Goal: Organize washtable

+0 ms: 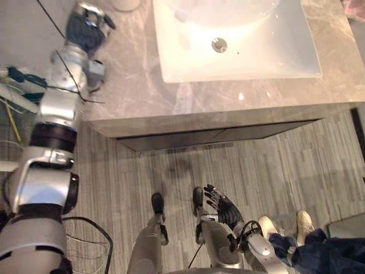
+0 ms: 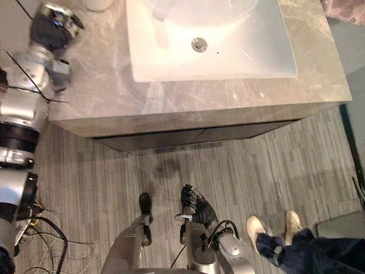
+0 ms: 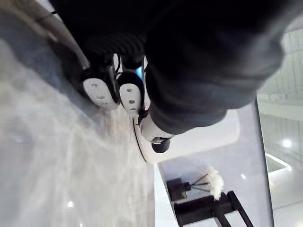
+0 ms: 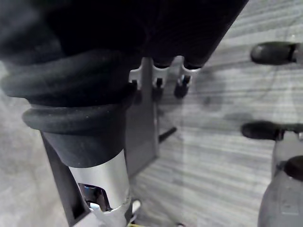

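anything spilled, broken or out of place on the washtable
Nothing stands out: no spill or damage on the counter or in the sink. Left hand over the counter's left end, right hand low near the floor.

White sink [image 1: 239,51], grey-beige veined marble counter [image 1: 131,85], grey wood-grain floor [image 1: 256,182]; near right, cream shoes [image 1: 268,225], navy trousers [image 1: 325,251].

one sink [image 1: 274,51] with one drain [image 1: 219,44] in one marble counter [image 1: 131,85], plus two pale shoes [image 1: 267,225] of one person [image 1: 333,251].
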Controlling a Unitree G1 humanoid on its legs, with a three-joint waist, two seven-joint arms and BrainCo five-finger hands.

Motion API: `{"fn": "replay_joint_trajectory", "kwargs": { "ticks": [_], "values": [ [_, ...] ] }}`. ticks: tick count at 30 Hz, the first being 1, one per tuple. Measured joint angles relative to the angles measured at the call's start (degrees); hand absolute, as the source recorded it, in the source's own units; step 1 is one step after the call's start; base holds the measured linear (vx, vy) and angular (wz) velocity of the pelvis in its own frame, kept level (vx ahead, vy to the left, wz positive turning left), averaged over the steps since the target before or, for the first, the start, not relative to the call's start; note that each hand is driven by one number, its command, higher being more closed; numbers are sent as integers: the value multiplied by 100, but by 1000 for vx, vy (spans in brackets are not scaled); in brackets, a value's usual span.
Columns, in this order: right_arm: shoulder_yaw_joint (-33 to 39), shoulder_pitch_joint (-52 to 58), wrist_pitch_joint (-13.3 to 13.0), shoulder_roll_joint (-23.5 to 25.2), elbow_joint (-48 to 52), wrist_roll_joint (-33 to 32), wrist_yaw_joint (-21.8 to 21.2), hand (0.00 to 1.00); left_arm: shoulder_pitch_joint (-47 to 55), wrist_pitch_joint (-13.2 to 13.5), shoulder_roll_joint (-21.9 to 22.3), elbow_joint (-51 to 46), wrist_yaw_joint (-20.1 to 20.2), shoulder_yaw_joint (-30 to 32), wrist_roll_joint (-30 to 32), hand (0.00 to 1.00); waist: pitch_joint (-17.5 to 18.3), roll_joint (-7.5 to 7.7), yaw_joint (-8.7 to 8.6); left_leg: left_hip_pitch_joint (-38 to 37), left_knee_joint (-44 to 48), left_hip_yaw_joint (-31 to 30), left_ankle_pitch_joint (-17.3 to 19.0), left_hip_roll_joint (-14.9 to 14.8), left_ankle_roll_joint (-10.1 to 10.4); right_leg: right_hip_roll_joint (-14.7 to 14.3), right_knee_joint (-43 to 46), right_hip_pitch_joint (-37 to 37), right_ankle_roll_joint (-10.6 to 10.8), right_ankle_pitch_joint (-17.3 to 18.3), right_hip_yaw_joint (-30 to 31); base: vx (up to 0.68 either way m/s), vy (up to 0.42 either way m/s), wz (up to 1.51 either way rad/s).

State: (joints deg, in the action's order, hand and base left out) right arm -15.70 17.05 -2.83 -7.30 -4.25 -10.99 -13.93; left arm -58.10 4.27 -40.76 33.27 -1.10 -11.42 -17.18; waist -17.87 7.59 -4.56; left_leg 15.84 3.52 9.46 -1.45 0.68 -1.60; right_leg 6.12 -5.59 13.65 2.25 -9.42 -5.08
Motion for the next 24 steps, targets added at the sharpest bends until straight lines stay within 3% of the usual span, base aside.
{"fn": "replay_joint_trajectory", "kwargs": {
  "ticks": [3, 5, 16, 24],
  "values": [
    [15, 7, 6, -9, -39, 32, 1, 0, 459, -18, 341, -74, 90, -8, 38, 100, 297, -269, 40, -74, -168, -78, -40, 36, 28, 9, 0, -38, 50, 46, -85, 27, 3, 12],
    [8, -1, 27, 2, -140, 38, -2, 0, 519, -34, 417, -75, 120, -17, 94, 100, 366, -318, 68, -76, -184, -118, -67, 28, 52, 9, 0, -49, 49, 51, -116, 34, -2, 13],
    [138, 23, 74, 1, -160, 166, 9, 0, 460, -83, 537, -71, 110, -233, 209, 100, 431, -309, 12, -156, -406, -128, -211, 29, 61, 1, -2, -24, 50, 46, -122, 2, -1, 1],
    [163, 21, 70, 22, -101, 214, 89, 0, -456, -120, 500, 348, 99, -659, 201, 100, 435, -301, -58, 57, -477, -48, -288, 44, 15, 4, -1, 268, 72, -6, -19, 40, 12, -4]
  ]
}}
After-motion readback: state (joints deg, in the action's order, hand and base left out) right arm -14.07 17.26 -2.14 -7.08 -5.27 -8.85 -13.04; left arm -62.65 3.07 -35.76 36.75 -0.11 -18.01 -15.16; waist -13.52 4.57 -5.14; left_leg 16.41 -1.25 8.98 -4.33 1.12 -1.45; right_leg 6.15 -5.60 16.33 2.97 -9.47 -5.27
